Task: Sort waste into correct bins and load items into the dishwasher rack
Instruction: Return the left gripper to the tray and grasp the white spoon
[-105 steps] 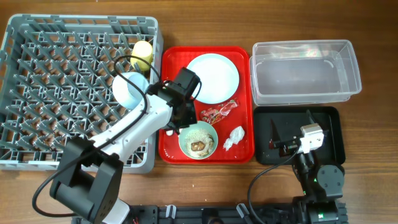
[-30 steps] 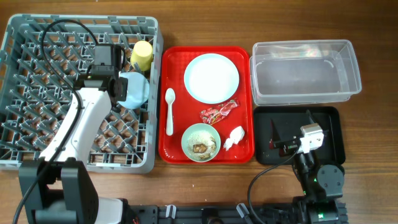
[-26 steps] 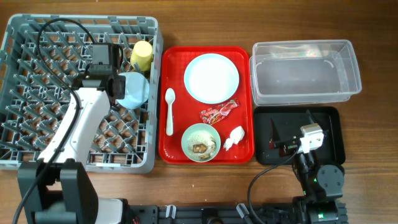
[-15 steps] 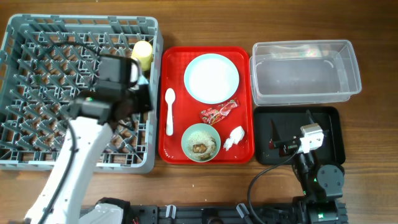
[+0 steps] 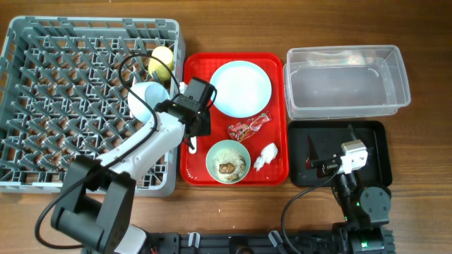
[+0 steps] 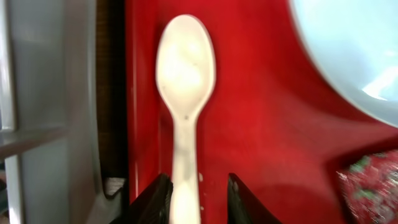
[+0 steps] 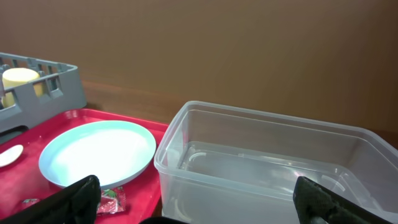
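spoon [image 6: 185, 81]: lies on the red tray [image 6: 261, 130], left of frame centre, its handle running down between the jaws.
left gripper [image 6: 198, 186]: jaws spread, straddling the handle.
right gripper [image 7: 196, 190]: jaws wide apart, over the black tray [image 5: 371, 135].

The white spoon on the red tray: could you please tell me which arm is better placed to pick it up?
Left. The left gripper hangs right over the spoon, its open jaws either side of the handle. The right gripper sits far off, above the black tray.
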### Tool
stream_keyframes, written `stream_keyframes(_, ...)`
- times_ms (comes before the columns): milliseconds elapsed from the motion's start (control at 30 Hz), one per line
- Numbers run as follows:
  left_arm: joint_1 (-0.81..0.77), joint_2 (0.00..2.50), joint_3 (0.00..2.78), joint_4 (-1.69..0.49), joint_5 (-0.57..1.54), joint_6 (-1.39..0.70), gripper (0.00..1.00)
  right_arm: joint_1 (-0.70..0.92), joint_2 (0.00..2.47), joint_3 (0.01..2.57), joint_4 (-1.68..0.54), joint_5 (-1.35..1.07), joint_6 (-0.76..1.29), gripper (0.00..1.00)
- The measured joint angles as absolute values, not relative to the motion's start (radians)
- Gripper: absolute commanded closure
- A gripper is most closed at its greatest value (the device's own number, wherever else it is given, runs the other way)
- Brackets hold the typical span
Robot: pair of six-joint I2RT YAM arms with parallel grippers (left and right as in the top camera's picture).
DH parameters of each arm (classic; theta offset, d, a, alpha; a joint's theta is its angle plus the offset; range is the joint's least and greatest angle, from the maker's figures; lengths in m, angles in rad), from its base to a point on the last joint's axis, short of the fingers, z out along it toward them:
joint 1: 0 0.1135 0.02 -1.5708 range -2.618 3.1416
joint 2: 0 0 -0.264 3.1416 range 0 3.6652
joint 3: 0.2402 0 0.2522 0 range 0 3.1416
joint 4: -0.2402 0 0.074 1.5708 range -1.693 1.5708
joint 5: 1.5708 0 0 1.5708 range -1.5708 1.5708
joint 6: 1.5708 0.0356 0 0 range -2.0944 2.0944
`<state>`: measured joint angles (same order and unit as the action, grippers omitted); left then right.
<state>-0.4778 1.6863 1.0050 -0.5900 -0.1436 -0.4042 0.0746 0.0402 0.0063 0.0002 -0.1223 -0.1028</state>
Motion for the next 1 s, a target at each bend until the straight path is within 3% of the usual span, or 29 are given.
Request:
stream_keyframes(300,-0.478,1.774,1.005,-0.533,-0.168,-0.421,0.75,0.075,0.040,0.006,0.001,-0.122,-0.103,0.00)
stream_keyframes(500,-0.485,1.793,1.005,-0.525,-0.168,-0.427,0.96,0.075,0.040,0.006,0.001,-0.122,-0.103,0.00)
stream_keyframes(833,-0.533,1.739,1.018,-0.554,-0.184,-0.402,0.96,0.075,0.040,0.006,0.001,-0.122,-0.103,0.00)
stream_keyframes(967,-0.533,1.497,1.065,-0.615,-0.317,-0.349,0.95,0.075,0.040,0.006,0.001,-0.122,-0.103,0.00)
stream_keyframes(1000,-0.533,1.439,1.069,-0.621,-0.355,-0.329,0.91,0.075,0.040,0.006,0.001,-0.122,-0.103,0.00)
